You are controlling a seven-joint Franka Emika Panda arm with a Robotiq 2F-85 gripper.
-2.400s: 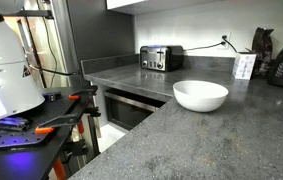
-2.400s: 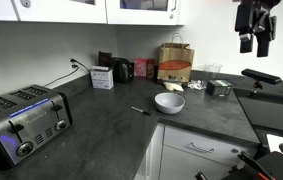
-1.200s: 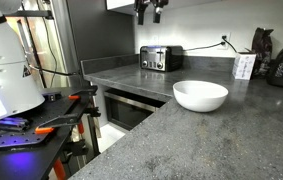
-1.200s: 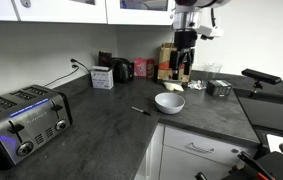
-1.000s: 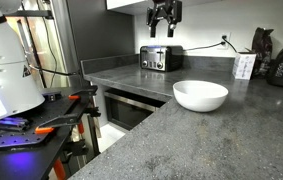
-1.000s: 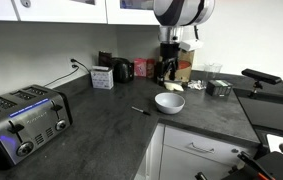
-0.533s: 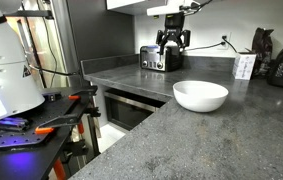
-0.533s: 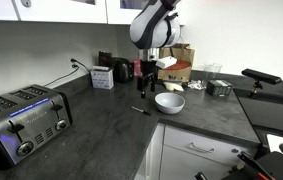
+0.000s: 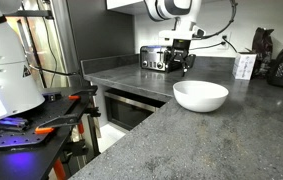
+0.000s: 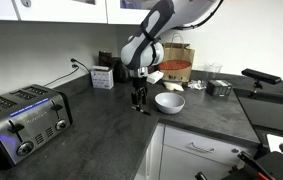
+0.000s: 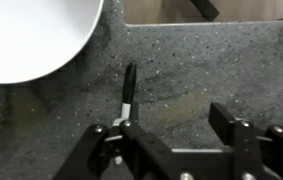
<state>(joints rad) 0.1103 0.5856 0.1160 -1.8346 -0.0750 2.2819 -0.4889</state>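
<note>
At the near left in an exterior view, a silver toaster (image 10: 21,122) is seen on a dark grey, speckled counter (image 10: 91,140). The counter is bent in an L below white cabinets (image 10: 61,10). Farther back, a small white box (image 10: 102,77) is set against the pale wall.

Right of the box, the gripper (image 10: 138,101) is held low over the counter, pointed down. In the wrist view its jaws are seen spread apart, with nothing clasped between them. A thin black pen (image 11: 128,92) is laid flat on the counter, one end just beside a finger (image 11: 99,140); whether it is touched cannot be told.

The pen is found just left of a white bowl (image 10: 169,102), apart from it. Beyond the bowl, a brown paper bag (image 10: 176,58) is stood at the wall.
</note>
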